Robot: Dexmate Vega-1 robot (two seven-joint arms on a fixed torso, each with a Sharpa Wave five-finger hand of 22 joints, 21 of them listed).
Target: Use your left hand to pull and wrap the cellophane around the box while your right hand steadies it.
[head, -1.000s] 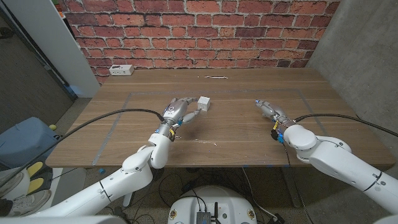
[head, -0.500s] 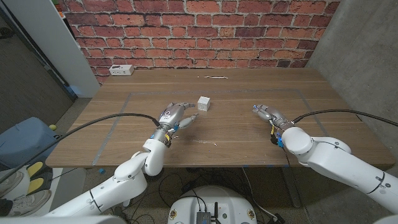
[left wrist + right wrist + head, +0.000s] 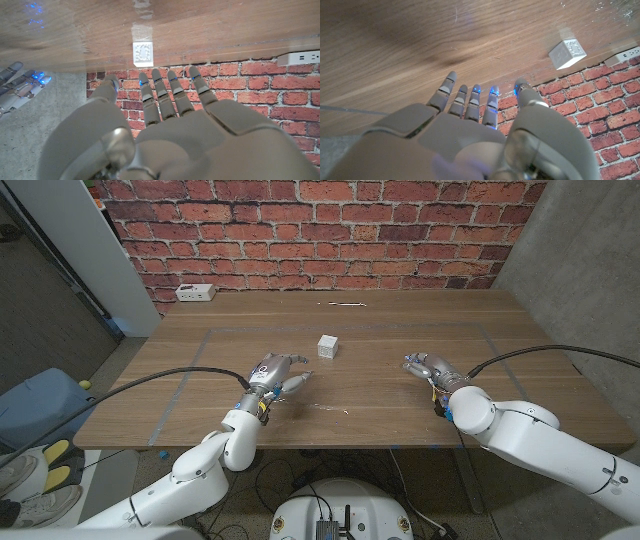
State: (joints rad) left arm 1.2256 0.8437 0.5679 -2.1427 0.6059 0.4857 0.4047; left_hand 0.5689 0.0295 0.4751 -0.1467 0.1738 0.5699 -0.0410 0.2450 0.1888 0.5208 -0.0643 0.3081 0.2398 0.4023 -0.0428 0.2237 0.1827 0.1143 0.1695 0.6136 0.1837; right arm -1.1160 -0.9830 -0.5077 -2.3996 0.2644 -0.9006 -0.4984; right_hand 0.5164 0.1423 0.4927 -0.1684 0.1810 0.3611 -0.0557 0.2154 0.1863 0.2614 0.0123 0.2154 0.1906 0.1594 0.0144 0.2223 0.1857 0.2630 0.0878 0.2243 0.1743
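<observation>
Here the left hand [image 3: 277, 372] hovers empty, fingers spread, near the small white box [image 3: 327, 346], not touching it. The right hand [image 3: 425, 365], fingers also apart and empty, sits well apart from the box. Cube-shaped, the box shows no long axis and stands on the tabletop [image 3: 380, 395], one face turned roughly toward the robot.

Head view: high and fixed, looking down and forward across the whole tabletop [image 3: 400, 395] to the brick wall [image 3: 320, 235], both arms entering from the bottom corners. Left wrist view: close behind the left robot hand [image 3: 165, 135], inverted, facing the wall. Right wrist view: close behind the right robot hand [image 3: 470, 135], likewise turned. Shared by all three: the small white box [image 3: 327, 346], plus wood grain and brick.
</observation>
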